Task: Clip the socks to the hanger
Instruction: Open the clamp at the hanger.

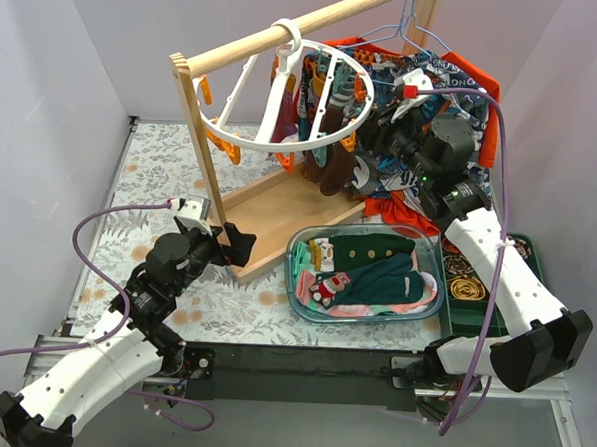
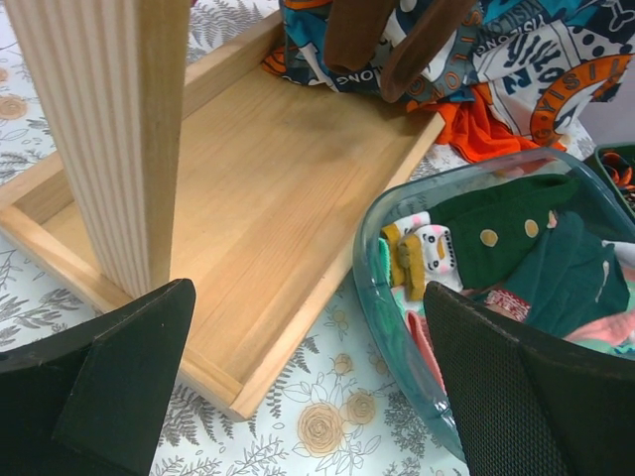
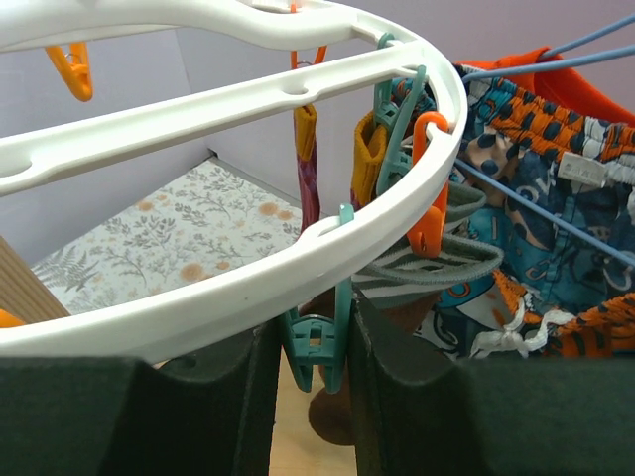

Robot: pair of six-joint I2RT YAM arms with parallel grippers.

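Hanger (image 3: 248, 296) rim crosses right tool (image 3: 315, 342) pinching teal clip (image 3: 319, 365).

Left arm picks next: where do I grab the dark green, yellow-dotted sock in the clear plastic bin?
Pinch the dark green dotted sock mid-body from above: it lies flat on top, and the walls of the clear plastic bin likely block side approaches.

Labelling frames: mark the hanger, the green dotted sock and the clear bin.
hanger (image 3: 248, 288), right wrist view, white ring rim.
green dotted sock (image 2: 506, 253), left wrist view, mid fabric.
clear bin (image 1: 293, 266), top external view, left rim.
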